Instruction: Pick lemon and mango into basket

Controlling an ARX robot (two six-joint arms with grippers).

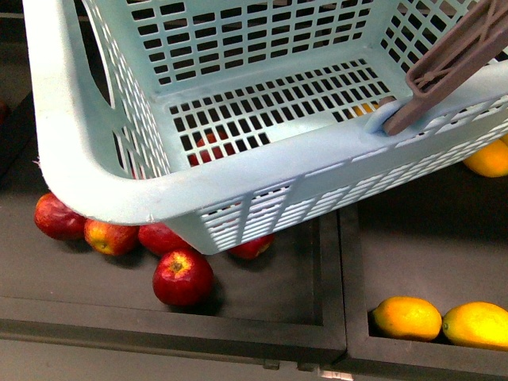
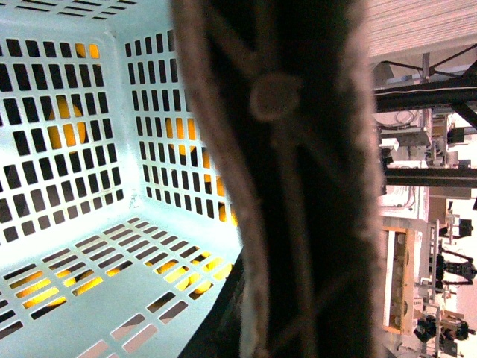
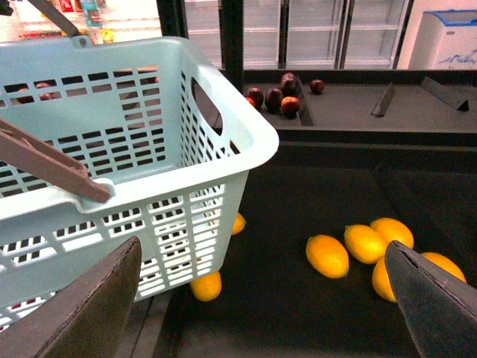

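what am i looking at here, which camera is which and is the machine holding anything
It is a robot with two arms, seen through three cameras. The front view looks down from its body: a pale teal basket with a brown handle over red apples on a dark tray. The right wrist view shows that arm's jaws wide open and empty, with yellow-orange fruits beyond on the surface. The left wrist view is filled by the handle, so close that I cannot tell whether that arm grips it. No fruit shows inside the basket.
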